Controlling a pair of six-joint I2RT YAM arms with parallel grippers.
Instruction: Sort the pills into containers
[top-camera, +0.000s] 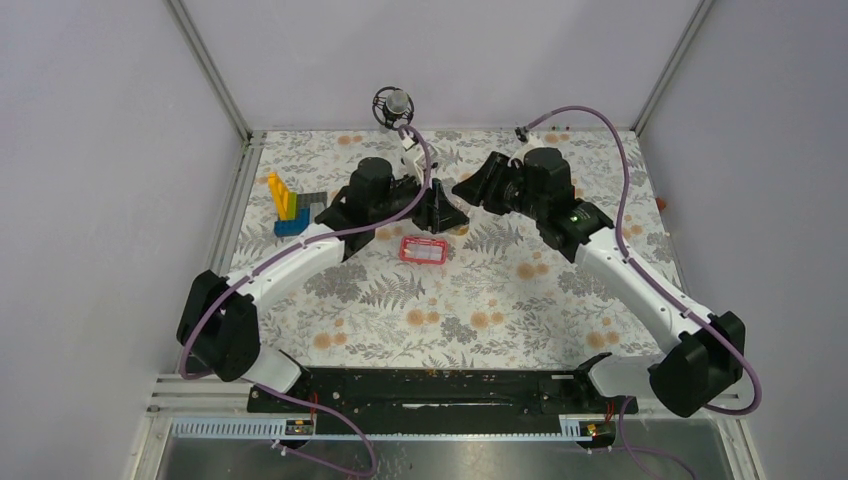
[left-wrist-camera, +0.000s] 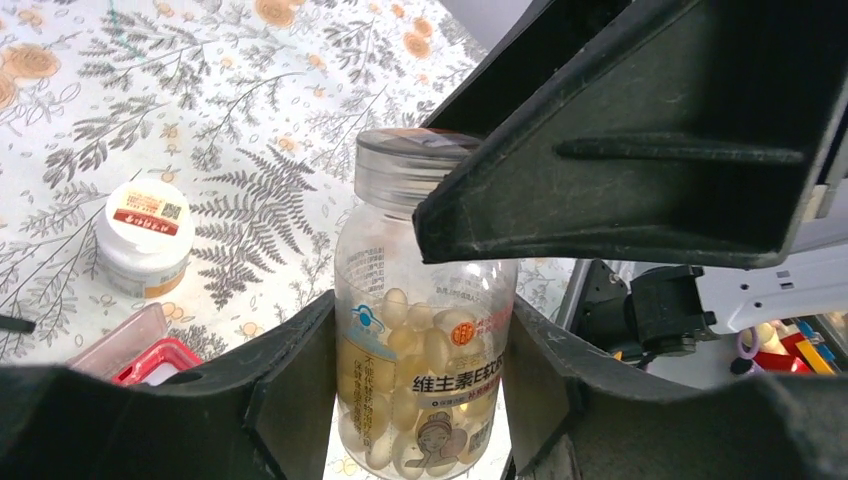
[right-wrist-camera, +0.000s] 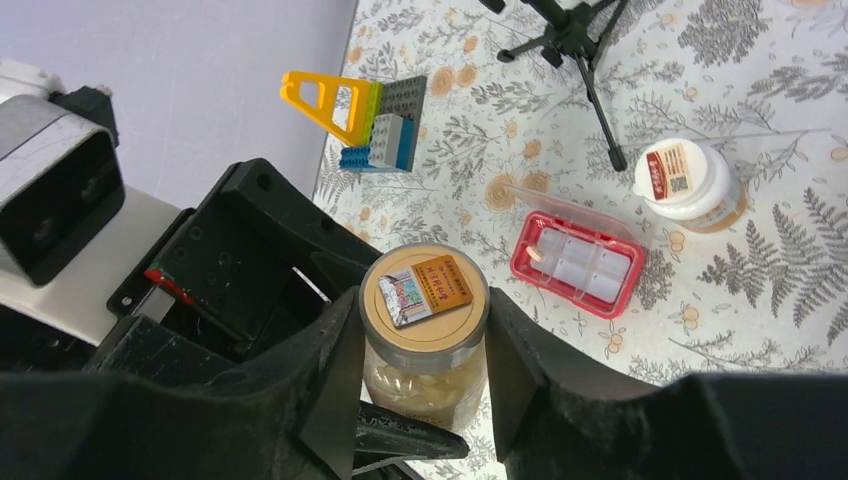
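Snugly in left tool (left-wrist-camera: 420, 312) (upright): clear bottle (left-wrist-camera: 432, 372)

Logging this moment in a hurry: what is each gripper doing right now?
Left gripper: closed on the bottle.
Right gripper: closed on the cap of that bottle.

We see plain lilac-grey walls (top-camera: 100, 150) closing in the bench (top-camera: 240, 205) on three sides, with bare metal posts (top-camera: 207, 65) rising at the two far corners. A cloth (top-camera: 480, 300) printed with grey ferns and orange flowers covers the bench. The light is soft and even. A slotted metal rail (top-camera: 430, 428) runs along the near edge.
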